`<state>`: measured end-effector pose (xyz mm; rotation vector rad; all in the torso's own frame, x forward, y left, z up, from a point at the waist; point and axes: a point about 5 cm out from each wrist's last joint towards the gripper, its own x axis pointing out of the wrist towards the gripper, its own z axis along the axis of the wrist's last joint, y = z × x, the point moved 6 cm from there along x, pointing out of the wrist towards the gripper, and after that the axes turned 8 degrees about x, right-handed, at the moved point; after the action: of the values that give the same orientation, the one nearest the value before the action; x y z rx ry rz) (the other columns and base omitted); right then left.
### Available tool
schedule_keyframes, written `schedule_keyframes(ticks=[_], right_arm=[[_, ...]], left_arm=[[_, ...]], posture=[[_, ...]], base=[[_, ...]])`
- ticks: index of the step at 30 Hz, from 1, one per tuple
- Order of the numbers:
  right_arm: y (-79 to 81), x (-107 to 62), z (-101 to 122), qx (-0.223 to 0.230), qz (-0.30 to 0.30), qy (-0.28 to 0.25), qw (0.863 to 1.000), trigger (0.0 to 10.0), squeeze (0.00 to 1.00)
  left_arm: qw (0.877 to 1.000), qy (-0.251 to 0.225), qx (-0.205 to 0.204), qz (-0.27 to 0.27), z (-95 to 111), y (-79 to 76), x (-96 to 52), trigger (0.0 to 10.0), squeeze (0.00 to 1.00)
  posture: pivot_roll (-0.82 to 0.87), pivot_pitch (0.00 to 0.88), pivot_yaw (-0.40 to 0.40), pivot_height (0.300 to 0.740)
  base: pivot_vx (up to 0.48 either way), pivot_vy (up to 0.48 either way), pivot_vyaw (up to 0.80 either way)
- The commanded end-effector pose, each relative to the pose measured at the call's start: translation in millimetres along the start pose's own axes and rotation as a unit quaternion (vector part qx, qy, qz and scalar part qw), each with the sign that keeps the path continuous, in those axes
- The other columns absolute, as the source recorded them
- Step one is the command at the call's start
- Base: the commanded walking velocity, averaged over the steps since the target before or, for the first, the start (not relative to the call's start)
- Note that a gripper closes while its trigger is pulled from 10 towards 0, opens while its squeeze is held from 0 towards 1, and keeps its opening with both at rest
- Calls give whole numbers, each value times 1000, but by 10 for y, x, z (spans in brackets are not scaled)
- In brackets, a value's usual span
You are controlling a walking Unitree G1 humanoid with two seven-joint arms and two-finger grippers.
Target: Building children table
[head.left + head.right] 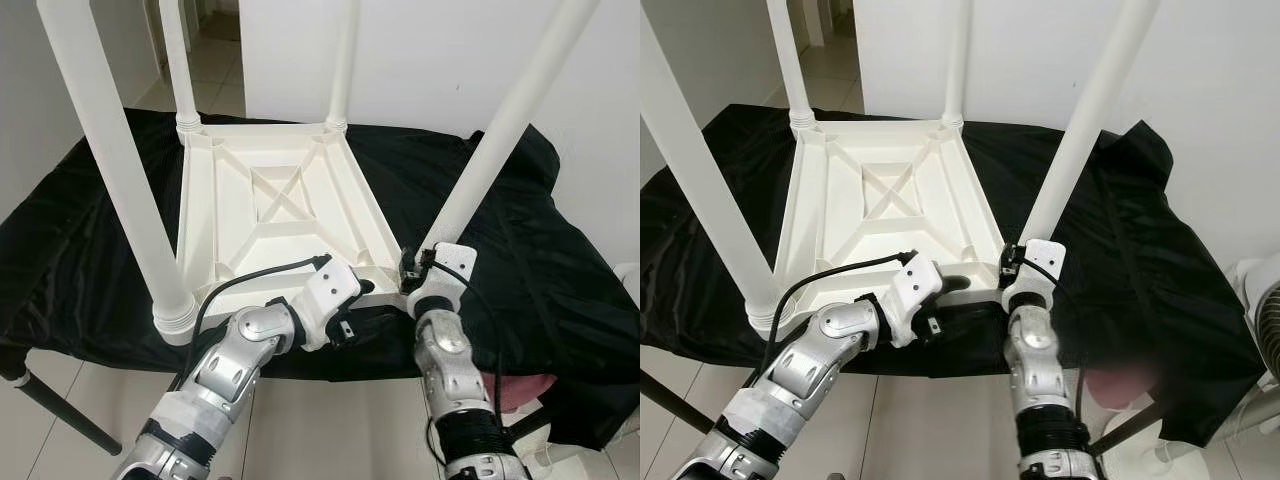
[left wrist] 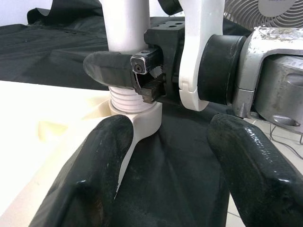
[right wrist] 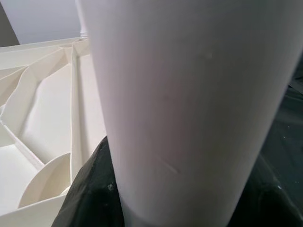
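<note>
Nearest me, my left gripper (image 1: 345,328) sits at the front edge of the upturned table top (image 1: 270,215), its two black fingers (image 2: 90,189) spread apart with nothing between them, one resting by the corner socket. Just beside it, my right gripper (image 1: 412,268) is clamped around the base of the near right leg (image 1: 490,140), right above the ribbed threads where the leg meets the corner; from my left wrist I see one finger wrapped on the white tube.

The table lies upside down on a black cloth (image 1: 520,250) spread over a stand, all four legs pointing up. The near left leg (image 1: 120,180) stands in its socket; the two far legs (image 1: 178,70) rise at the back corners, before a white wall.

I judge the whole thing to be hollow moulded plastic: light, stiff and smooth enough to slip in my fingers. The leg is long, so holding it low near the threads gives the best control for turning. The ribbed underside offers firm edges where my left gripper could brace the top against twisting on the slick cloth.
</note>
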<state>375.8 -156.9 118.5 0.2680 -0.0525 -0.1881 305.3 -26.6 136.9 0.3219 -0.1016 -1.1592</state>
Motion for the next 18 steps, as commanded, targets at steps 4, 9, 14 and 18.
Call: schedule_keyframes(ticks=[4, 9, 14, 18], right_arm=[[-102, 5, -99, 22, -16, 28, 999, 10000, 0], [-72, 20, -44, 16, -4, 16, 1000, 10000, 0], [-44, -9, 62, 18, 27, -7, 999, 10000, 1000], [-85, -10, 103, 11, 40, -13, 999, 10000, 1000]], left_arm=[[1000, 7, 0, 1, -34, 6, -1, 10000, 0], [1000, 7, 0, 5, -26, 23, 10, 10000, 0], [1000, 7, 0, 5, -29, 20, 3, 10000, 0], [1000, 7, 1, 4, -31, 22, 2, 10000, 0]], posture=[[-16, 0, -61, 740], [-14, 0, -63, 740], [-17, 0, -60, 740], [-18, 0, -60, 740]], base=[[0, 0, 0], [0, 0, 0], [0, 0, 0], [0, 0, 0]])
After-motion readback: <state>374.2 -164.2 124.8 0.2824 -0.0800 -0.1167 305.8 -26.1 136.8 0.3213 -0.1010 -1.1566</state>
